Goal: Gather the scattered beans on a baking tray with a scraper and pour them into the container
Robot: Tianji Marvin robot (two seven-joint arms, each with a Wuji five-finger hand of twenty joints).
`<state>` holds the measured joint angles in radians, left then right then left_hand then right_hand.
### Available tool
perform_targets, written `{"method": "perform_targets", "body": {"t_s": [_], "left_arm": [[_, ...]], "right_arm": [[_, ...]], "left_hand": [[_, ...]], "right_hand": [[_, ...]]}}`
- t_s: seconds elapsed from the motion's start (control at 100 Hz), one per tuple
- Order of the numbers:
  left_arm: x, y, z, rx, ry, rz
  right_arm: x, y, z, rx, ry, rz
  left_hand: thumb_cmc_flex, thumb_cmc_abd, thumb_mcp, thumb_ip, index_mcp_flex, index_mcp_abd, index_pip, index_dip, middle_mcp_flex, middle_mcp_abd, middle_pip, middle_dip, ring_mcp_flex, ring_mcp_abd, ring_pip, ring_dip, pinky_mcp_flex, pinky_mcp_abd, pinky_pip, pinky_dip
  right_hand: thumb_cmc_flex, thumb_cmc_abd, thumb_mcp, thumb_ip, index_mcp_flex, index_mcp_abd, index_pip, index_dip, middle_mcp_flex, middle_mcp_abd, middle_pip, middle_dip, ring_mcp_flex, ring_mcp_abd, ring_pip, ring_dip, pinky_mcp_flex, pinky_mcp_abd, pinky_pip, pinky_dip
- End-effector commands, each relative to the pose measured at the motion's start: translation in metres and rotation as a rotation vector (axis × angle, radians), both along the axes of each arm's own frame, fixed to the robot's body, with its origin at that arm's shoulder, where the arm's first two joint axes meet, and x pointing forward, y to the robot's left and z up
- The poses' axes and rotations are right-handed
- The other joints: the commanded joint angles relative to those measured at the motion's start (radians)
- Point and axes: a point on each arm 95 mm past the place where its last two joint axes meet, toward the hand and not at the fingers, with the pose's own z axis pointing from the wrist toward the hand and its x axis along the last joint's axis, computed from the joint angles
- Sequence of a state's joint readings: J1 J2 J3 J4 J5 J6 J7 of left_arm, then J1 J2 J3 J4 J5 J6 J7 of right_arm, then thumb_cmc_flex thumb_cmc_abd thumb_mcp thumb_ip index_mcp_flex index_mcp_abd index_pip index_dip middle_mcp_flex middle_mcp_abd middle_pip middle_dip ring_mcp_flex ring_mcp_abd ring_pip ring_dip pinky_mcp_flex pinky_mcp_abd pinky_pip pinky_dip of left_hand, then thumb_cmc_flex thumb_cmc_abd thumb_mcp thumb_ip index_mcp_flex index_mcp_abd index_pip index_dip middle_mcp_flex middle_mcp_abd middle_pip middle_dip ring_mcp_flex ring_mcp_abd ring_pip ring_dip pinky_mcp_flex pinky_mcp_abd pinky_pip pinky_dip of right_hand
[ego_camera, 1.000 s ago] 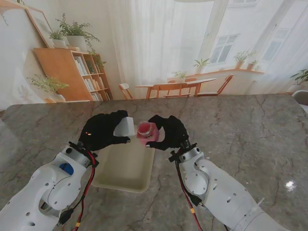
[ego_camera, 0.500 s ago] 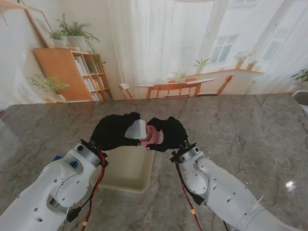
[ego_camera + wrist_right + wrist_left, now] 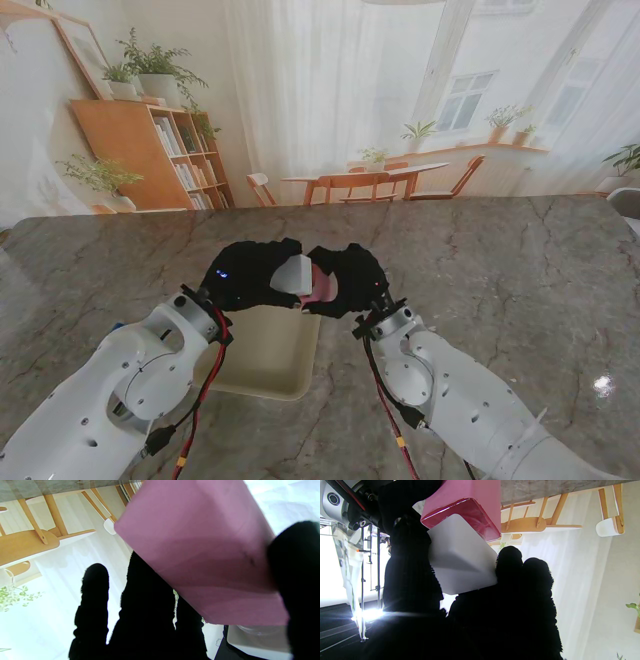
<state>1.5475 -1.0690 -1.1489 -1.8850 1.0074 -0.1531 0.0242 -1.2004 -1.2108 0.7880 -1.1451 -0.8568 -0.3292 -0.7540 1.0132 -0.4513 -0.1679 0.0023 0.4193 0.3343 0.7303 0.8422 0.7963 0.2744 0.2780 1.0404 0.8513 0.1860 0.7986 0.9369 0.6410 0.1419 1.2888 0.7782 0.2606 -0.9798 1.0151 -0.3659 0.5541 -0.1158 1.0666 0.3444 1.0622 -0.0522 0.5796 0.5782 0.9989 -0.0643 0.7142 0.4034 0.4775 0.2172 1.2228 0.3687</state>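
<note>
Your workspace is a grey-brown marbled stone tabletop in front of a bright room backdrop with sheer curtains, a wooden bookshelf with plants and a wooden dining table with chairs. Both of your hands wear fuzzy black gloves and meet above the far end of the baking tray, a cream, shallow, round-cornered rectangle lying on the stone just nearer to you than the hands. Your left hand is clenched around the scraper, a smooth white plastic blade with rounded corners. Your right hand grips the container, a glossy pink, square-sided plastic box, tilted so its mouth faces the left hand. The scraper's edge sits at the container's rim, touching it in the left wrist view. Any beans are too small to make out, and the container's inside is hidden.
</note>
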Motion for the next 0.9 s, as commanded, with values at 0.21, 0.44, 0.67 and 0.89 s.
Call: {"method": "perform_targets", "body": {"t_s": [0.21,0.44,0.67,0.89], "left_arm": [[0.003,-0.0032,-0.007,0.017,0.026,0.005],[0.0041,-0.006,-0.0085,0.024,0.022,0.007],[0.0037,-0.0072,-0.0122,0.027,0.03,0.01],[0.0018,-0.0053,-0.0131,0.017,0.059,0.039]], "right_arm": [[-0.0016,0.0015,-0.0002,0.016,0.001,0.0],[-0.002,0.0029,-0.0016,0.04,0.003,0.001],[-0.0014,0.0035,-0.002,0.071,0.009,-0.009],[-0.002,0.0033,-0.0005,0.083,0.002,-0.016]], "left_hand": [[0.209,0.118,0.223,-0.036,0.131,-0.13,0.087,0.08,0.126,-0.167,0.312,0.087,0.015,-0.017,0.058,0.043,0.002,-0.063,0.076,0.059],[0.19,0.121,0.211,-0.04,0.129,-0.122,0.066,0.078,0.107,-0.167,0.333,0.08,0.0,-0.012,0.065,0.049,-0.013,-0.061,0.083,0.063],[0.149,0.161,0.183,-0.04,0.147,-0.099,-0.103,0.067,0.05,-0.146,0.306,0.015,-0.041,0.011,-0.001,0.022,-0.056,-0.026,0.027,0.056],[0.098,0.229,0.158,-0.044,0.184,-0.075,-0.203,0.09,0.032,-0.127,0.326,-0.131,-0.053,0.039,-0.005,0.021,-0.081,0.003,0.029,0.079]], "right_hand": [[0.237,0.109,0.194,0.046,0.08,-0.322,0.207,0.058,0.121,-0.184,0.182,0.063,0.022,-0.034,0.018,0.016,0.009,-0.003,0.019,0.012],[0.234,0.109,0.195,0.045,0.078,-0.325,0.205,0.058,0.121,-0.186,0.182,0.062,0.023,-0.036,0.019,0.017,0.009,-0.004,0.019,0.011],[0.234,0.111,0.195,0.045,0.077,-0.327,0.207,0.059,0.12,-0.187,0.183,0.062,0.022,-0.038,0.018,0.017,0.009,-0.005,0.019,0.011],[0.234,0.115,0.193,0.046,0.074,-0.328,0.208,0.059,0.116,-0.189,0.183,0.062,0.021,-0.039,0.018,0.017,0.009,-0.007,0.019,0.01]]}}
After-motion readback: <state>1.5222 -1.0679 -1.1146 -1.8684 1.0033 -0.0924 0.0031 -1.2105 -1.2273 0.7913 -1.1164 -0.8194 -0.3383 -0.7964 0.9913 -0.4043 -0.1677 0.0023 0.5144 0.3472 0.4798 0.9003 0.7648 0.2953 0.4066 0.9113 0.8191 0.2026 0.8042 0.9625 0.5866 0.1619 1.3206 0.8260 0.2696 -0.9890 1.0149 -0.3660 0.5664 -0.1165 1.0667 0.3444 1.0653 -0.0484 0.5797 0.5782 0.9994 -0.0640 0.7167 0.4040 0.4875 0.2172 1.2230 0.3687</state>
